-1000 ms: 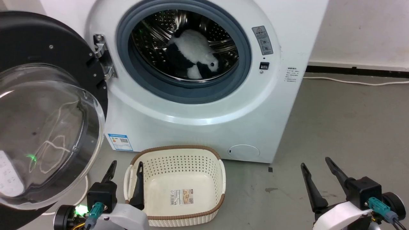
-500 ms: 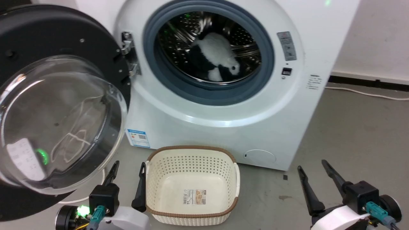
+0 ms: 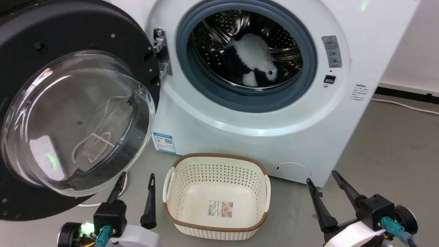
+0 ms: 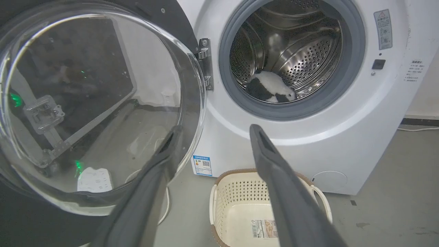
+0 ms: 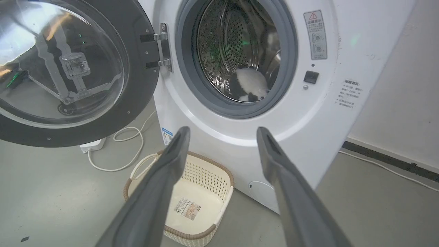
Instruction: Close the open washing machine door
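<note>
Bright even light, soft shadows, green glints on washing machine door (image 3: 79, 120) glass

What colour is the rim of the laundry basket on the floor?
Brown; the basket itself is cream with small holes. Clearest in the head view.

You see a smooth grey floor (image 3: 394, 144) with a few faint darker spots. At its far right edge a white wall (image 3: 425, 51) rises, and a black skirting strip (image 3: 408, 95) runs along its foot. A thin white cable (image 3: 411, 107) lies on the floor just beside this strip. The light is soft and even.
</note>
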You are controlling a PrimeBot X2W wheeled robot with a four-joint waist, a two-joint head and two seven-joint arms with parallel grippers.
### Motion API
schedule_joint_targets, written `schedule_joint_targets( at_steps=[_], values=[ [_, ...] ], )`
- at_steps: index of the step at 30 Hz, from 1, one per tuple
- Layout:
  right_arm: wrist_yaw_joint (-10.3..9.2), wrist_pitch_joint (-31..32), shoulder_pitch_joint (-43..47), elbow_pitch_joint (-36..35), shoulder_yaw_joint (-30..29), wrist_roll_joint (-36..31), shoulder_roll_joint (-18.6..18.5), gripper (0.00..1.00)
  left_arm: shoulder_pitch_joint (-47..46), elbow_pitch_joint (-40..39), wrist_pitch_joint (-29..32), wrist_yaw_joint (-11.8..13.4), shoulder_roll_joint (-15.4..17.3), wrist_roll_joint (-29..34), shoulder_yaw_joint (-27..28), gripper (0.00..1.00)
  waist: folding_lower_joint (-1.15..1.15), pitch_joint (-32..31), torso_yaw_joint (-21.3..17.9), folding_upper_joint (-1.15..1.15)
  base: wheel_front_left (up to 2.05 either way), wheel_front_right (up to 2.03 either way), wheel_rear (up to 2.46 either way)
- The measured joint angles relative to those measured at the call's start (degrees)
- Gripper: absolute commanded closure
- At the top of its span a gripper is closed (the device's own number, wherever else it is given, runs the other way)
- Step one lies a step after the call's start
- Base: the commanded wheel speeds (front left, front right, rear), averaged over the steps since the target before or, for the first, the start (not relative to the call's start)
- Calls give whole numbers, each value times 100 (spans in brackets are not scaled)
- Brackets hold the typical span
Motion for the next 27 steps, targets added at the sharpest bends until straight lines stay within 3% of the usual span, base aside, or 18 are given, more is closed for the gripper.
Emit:
schedule_joint_targets(
  at_steps=[27],
  values=[
    [1, -339, -76, 214, 446, 171, -109, 0, 148, -190, -341, 182, 94, -7, -168, 0, 0, -37, 664, 0, 0, 0, 0]
  ],
)
